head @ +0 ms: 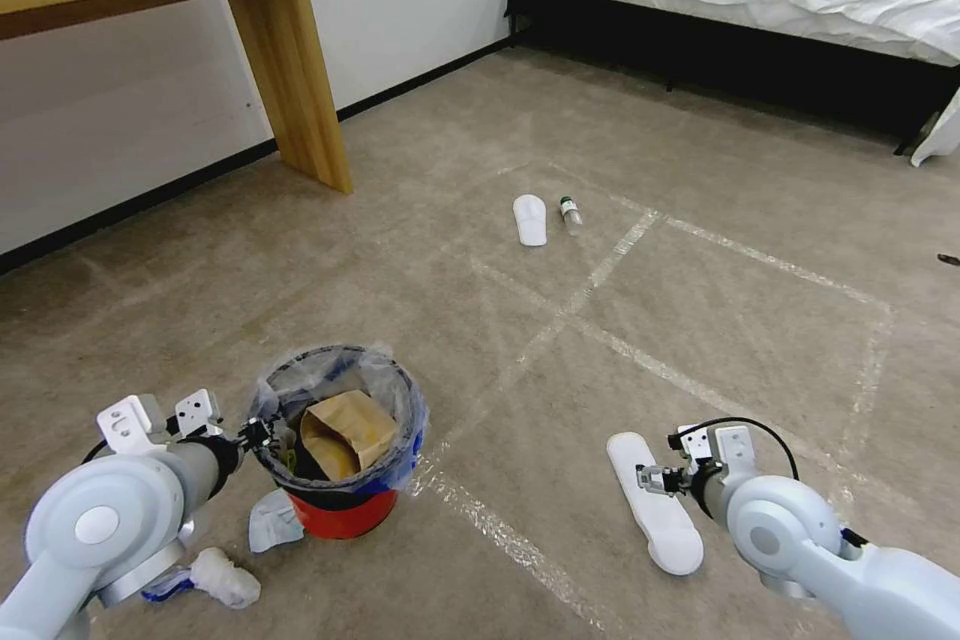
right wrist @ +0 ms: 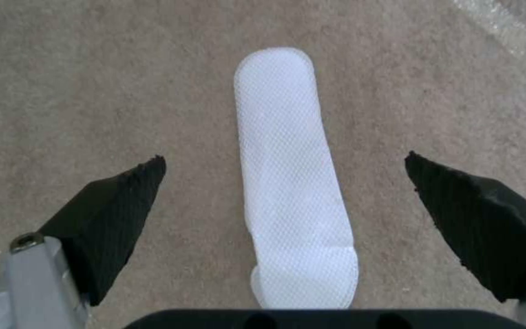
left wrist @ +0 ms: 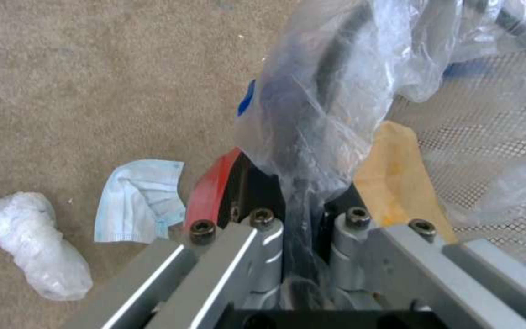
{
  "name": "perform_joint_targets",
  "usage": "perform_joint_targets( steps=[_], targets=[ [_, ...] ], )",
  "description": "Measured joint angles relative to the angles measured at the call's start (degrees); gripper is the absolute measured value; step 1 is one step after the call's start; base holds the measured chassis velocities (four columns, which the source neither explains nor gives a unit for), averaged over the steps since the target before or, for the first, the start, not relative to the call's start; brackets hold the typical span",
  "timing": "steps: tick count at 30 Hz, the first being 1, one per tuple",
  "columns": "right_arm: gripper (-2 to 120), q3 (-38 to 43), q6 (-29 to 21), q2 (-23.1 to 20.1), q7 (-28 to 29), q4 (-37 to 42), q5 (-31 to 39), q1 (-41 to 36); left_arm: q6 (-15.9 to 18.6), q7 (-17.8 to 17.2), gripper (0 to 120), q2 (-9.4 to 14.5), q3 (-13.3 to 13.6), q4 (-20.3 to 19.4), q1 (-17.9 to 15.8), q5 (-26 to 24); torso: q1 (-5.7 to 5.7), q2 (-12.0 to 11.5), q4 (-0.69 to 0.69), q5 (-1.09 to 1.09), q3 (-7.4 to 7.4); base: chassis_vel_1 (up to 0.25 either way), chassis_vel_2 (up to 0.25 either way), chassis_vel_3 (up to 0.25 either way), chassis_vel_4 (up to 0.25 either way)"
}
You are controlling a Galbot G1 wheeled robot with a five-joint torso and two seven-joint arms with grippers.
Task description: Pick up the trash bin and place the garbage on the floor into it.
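The trash bin point(head: 338, 480), with a brown paper bag point(head: 348, 432) inside, stands on the carpet floor point(head: 700, 320), its near rim pinched between the closed jaws of the left gripper point(head: 256, 436). The right gripper point(head: 655, 480) hovers with jaws wide open over a flat white slipper point(right wrist: 290, 183); a second slipper point(head: 530, 219) and a bottle point(head: 571, 215) lie farther off.

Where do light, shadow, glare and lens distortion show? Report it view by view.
Head view: soft even light, faint shadow by the trash bin, wooden desk leg slanted by the lens. Left wrist view: clear plastic bag glints where the left gripper pinches the rim. Right wrist view: flat light, white slipper bright under the open right gripper.
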Motion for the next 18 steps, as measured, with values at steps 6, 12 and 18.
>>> perform_joint_targets(
  steps=[6, 12, 18],
  targets=[
    [100, -1.52, -0.29, 0.65, 0.0, -1.88, 0.02, 0.58, -0.08, -0.03, 4, -0.04, 0.21, 0.38, -0.12, 0.18, 0.0, 0.0, 0.0, 0.0, 0.0, 0.0, 0.0, 0.0, 0.0],
    [100, -2.3, -0.35, 1.28, -0.1, -3.19, 0.05, 0.48, -0.14, -0.05, 4, -0.15, 0.76, 0.93, -0.56, 0.21, 0.0, 0.0, 0.0, 0.0, 0.0, 0.0, 0.0, 0.0, 0.0],
    [100, -3.41, 0.65, 1.79, -1.36, -4.24, -0.97, 0.42, -0.14, -0.04, 4, -0.27, 1.08, 1.49, -1.01, 0.24, 0.0, 0.0, -0.01, -0.01, 0.0, 0.0, 0.0, 0.0, 0.0]
  ],
)
